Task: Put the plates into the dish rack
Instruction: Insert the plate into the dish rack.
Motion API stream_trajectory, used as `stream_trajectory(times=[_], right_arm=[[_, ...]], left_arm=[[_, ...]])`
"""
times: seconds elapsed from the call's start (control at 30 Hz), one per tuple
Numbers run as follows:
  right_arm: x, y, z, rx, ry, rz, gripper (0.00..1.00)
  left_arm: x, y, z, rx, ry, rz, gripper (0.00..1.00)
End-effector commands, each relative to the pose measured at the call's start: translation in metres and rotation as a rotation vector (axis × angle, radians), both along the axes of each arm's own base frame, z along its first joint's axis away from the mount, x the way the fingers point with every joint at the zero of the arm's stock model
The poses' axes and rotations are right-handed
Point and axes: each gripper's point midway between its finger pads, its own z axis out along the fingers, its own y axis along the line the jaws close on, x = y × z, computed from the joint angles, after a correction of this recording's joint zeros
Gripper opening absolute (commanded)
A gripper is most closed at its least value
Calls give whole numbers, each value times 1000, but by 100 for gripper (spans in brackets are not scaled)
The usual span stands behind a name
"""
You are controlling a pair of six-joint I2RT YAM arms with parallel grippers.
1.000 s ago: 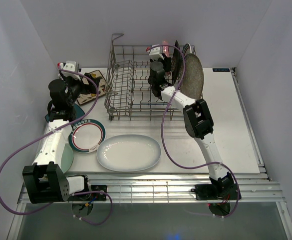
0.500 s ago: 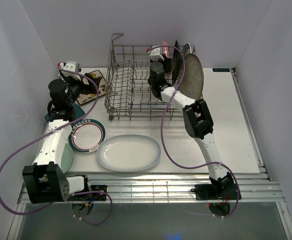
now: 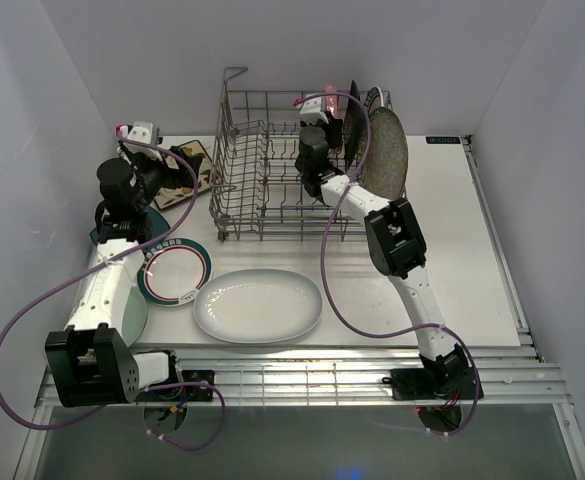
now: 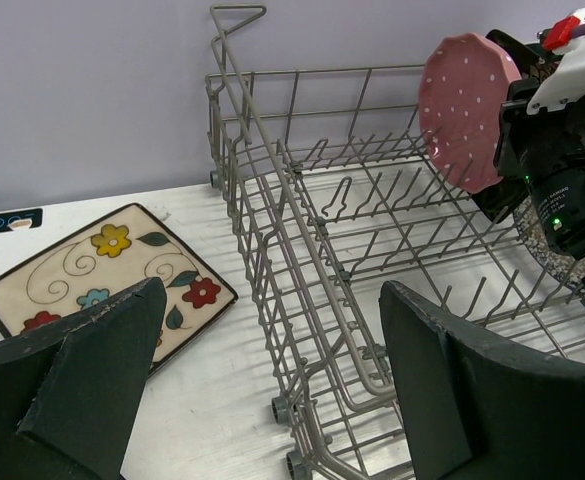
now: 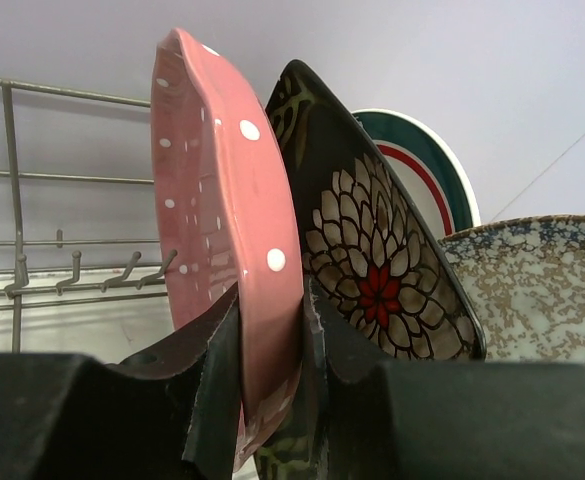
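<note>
The pink dotted plate is clamped on edge between the fingers of the right gripper, one finger pressed to each face near the lower rim. It is held upright over the far right part of the dish rack, above the rows of tines. Whether its lower edge already sits between the tines cannot be told, since the gripper's own body hides it.

Just behind the pink plate, a black flowered plate is seen standing on edge, very close to the outer finger and possibly touching it. Behind that a teal-rimmed plate stands, and a speckled grey plate is set at the right end of the rack. These three close off the side to the right of the held plate. The rest of the rack, to the left, is seen holding no plates.

The left gripper is held wide apart with nothing between its fingers, high over the table just left of the rack. A cream flowered plate lies flat below its left finger.

Nearer the arm bases, a white oval plate, a second teal-rimmed plate and a pale green plate lie flat on the table.
</note>
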Motion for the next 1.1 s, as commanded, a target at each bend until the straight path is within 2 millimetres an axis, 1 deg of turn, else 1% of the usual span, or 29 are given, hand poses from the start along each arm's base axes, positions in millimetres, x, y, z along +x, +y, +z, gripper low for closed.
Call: stream_trajectory(times=[0.0,0.03,0.1,0.23,0.33,0.47,0.5,0.53,0.57,0.63,0.67,0.77,0.9,1.07], right_arm=[[7,16,-39,88,22,68,19],[8,15,-46,89,52,72,19],[12,13,-49,135,60,89,19],[11,10,-50,153,74,103,21],[11,8,-47,153,72,100,25],[9,6,-42,164,71,95,34],[8,4,-44,166,76,92,37],[7,3,-39,173,71,92,39],[6,2,-36,182,68,90,46],[3,1,-29,188,64,89,52],[3,-2,-26,192,59,85,59],[-1,-5,-12,198,47,78,64],[-6,-9,6,205,34,73,65],[-13,-14,33,212,3,73,66]], left_arm=[[-5,-1,14,0,-40,-17,98],[-5,-1,13,0,-39,-17,98],[-5,-1,14,0,-42,-19,98],[-7,-1,16,1,-45,-19,98],[-7,-2,15,0,-43,-20,98],[-7,-1,16,-1,-46,-19,98],[-7,-1,16,-1,-46,-19,98],[-7,-1,15,-1,-43,-19,98],[-7,-2,16,1,-46,-20,98],[-7,-2,16,1,-46,-20,98],[-8,-2,16,1,-46,-22,98],[-8,-2,16,1,-46,-22,98],[-9,-2,18,1,-49,-22,98],[-11,-2,19,1,-51,-20,98]])
